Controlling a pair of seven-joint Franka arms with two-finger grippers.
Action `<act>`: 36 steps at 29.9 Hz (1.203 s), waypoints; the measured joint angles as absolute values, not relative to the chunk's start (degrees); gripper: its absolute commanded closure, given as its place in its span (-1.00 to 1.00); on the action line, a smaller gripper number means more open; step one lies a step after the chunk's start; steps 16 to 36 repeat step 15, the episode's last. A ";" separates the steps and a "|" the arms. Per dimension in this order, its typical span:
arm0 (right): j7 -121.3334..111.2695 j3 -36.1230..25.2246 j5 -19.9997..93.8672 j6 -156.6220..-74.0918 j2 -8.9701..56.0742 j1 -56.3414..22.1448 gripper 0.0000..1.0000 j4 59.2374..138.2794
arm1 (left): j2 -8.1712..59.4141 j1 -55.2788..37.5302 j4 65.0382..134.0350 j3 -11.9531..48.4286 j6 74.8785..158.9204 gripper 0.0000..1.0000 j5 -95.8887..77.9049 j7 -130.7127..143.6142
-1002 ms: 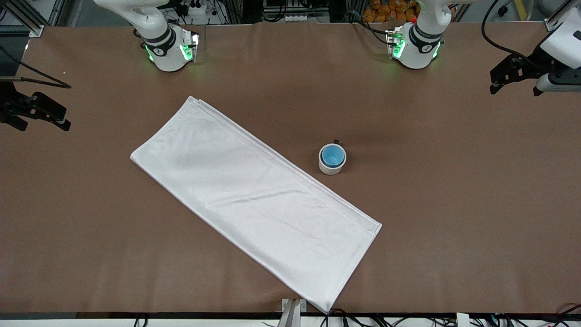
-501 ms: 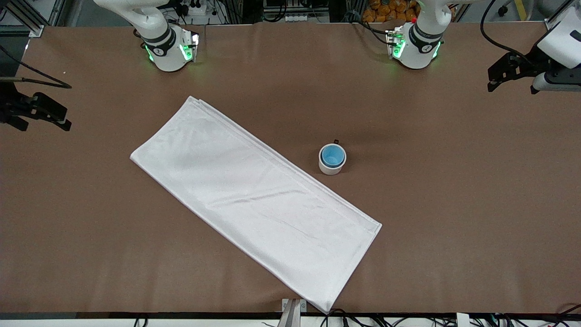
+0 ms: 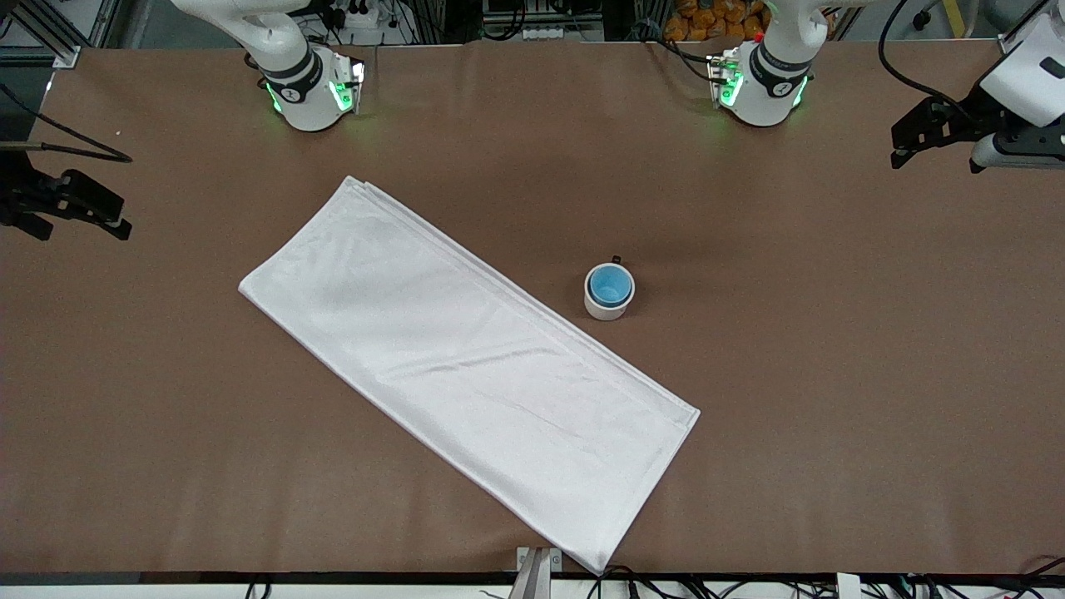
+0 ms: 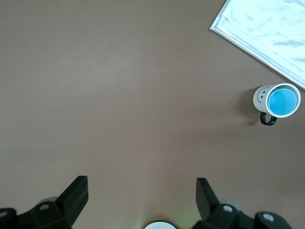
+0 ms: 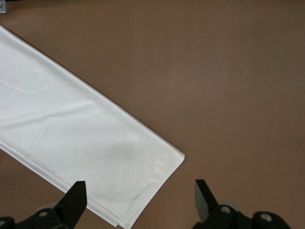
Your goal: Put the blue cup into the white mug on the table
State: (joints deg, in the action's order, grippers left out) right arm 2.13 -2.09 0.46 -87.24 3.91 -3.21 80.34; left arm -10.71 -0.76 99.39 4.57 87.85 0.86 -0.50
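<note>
Two grippers hang above the table, one at each end, both with fingers spread wide and nothing between them. Left gripper: raised over the bare brown surface at the left arm's end, its dark fingers parted in the left wrist view, well apart from the mug. Right gripper: raised over the right arm's end, fingers likewise parted in the right wrist view, with one corner of the white cloth below it. White mug: upright on the table near the middle, just beside the cloth's long edge toward the left arm's end, not touching it; its small black handle points toward the robots' bases, and small dark marks show on its side. Blue cup: seated upright inside the mug, its rim ringed by the mug's white rim. Long folded cloth: lying flat and diagonal across the table's middle.
</note>
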 measured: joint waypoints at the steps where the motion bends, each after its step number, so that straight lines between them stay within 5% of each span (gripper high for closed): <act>1: 2.13 -2.10 0.46 -87.24 3.91 -3.21 -1.00 80.36 | -10.71 -0.76 99.39 4.59 87.85 -1.00 0.86 -0.50; 36: 2.10 -2.09 0.46 -87.24 3.91 -3.21 -1.00 80.60 | -10.41 -0.79 99.08 4.62 87.85 -1.00 0.86 -0.50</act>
